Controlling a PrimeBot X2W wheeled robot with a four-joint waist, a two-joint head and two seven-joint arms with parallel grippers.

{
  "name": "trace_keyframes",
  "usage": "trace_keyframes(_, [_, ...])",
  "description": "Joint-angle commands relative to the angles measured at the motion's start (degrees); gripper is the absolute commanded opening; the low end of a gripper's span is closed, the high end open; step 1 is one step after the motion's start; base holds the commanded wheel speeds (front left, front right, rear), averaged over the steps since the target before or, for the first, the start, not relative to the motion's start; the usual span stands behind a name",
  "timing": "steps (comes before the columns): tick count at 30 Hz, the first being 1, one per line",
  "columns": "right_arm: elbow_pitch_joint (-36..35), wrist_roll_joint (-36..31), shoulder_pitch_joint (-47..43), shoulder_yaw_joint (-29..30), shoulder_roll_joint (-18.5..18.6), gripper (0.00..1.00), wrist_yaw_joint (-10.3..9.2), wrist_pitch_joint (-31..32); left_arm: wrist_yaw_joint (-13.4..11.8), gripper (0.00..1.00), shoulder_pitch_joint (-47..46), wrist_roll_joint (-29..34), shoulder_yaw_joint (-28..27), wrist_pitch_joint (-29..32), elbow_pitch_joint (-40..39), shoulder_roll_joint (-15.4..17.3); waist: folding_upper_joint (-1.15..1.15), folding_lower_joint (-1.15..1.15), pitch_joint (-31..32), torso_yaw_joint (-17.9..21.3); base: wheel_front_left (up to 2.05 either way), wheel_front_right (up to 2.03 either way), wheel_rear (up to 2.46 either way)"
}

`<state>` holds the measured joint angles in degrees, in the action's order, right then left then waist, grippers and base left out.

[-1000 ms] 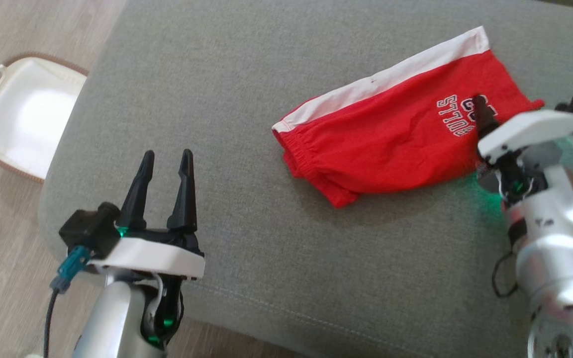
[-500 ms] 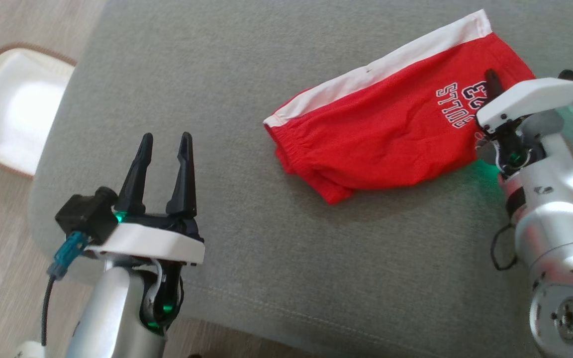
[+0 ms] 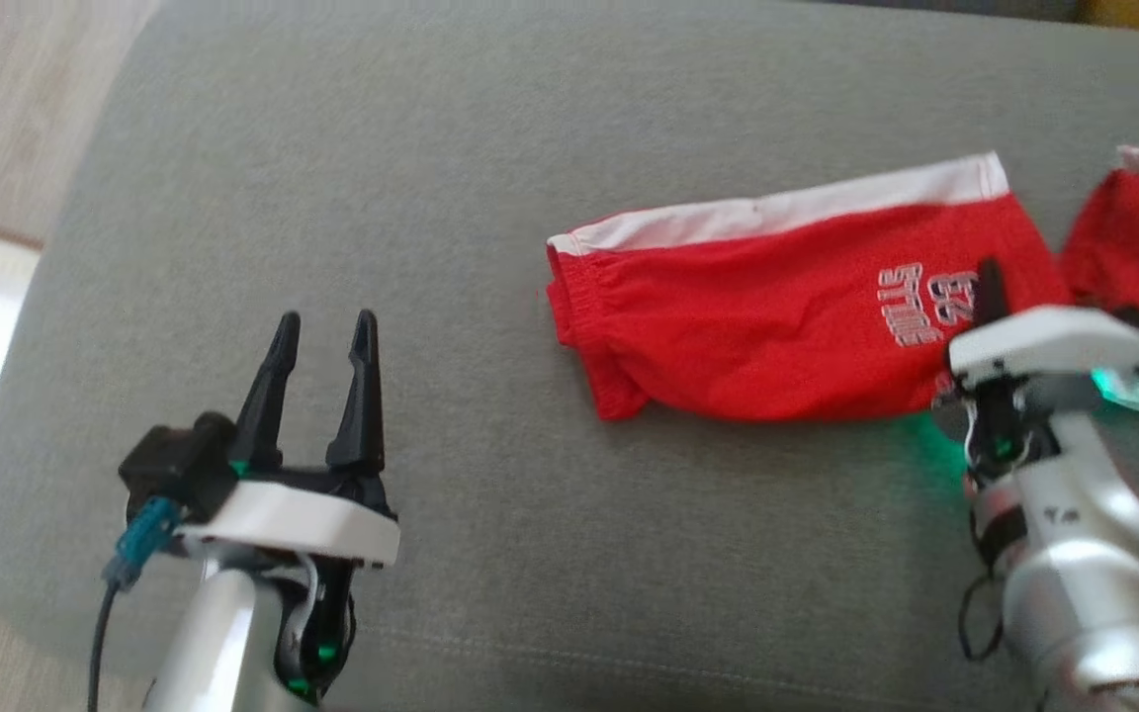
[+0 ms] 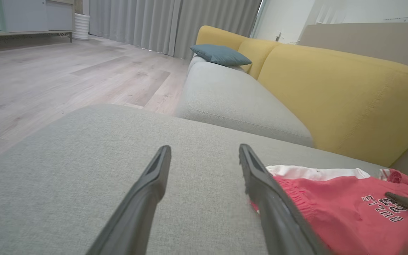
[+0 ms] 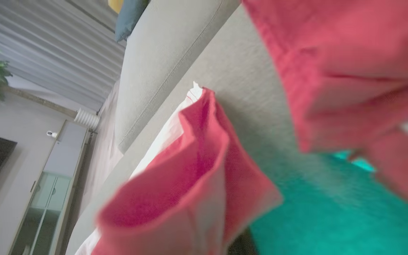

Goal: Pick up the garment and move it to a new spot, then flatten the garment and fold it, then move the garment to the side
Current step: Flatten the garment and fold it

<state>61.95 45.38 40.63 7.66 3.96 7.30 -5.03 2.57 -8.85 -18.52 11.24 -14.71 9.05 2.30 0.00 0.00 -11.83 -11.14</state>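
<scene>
2 claws over the grey cushion (image 3: 411, 178). Red shorts (image 3: 747, 316) lying on the right half of the cushion, white stripe (image 3: 777, 210) toward the cushion's far edge, stretchy waist (image 3: 579, 307) toward the cushion's middle. Right claw (image 3: 990, 277) at the cushion's right side, down on the shorts by the white letters (image 3: 911, 307). Fingers squeezed tight together, a fold of red cloth (image 5: 197, 177) pinched between them, close up and blurry from the right wrist. 1 more red lump (image 3: 1133, 232) with a white tip bunched up near the cushion's right edge. Left claw (image 3: 326, 321) above the cushion's near left part, pointing across the cushion. Fingers spread wide apart, nothing between them, touching nothing.
</scene>
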Motion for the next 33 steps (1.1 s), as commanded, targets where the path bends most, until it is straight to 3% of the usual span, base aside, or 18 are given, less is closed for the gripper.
trace_keyframes(1, [-2.0, 1.6, -1.7, -2.2, -1.1, 0.00, 0.19, -1.9, 0.1, 1.00, -0.6, 0.9, -2.3, -0.3, -1.7, 0.6, 0.00, 0.00, 2.4, 2.7, 0.00, 0.00, 0.00])
trace_keyframes(12, [-6.3, 7.7, -11.6, -6.5, -1.1, 0.00, 0.19, -7.7, 0.0, 1.00, 2.1, 1.5, -1.5, -0.3, -1.4, 0.6, 0.00, 0.00, 5.5, 5.0, 0.00, 0.00, 0.00])
trace_keyframes(25, [-12.5, 9.5, -11.8, -12.0, -1.1, 0.00, 0.19, -9.7, -0.2, 1.00, 3.1, 1.5, -0.5, -0.3, -0.6, 0.6, 0.00, 0.00, 6.2, 2.7, 0.00, 0.00, 0.00])
trace_keyframes(33, [-21.0, 12.9, -13.5, -22.9, -1.1, 0.00, 0.19, -9.8, -0.4, 1.00, 3.4, 1.4, -0.5, -0.3, -0.1, 0.6, 0.00, 0.00, 7.3, 1.6, 0.00, 0.00, 0.00])
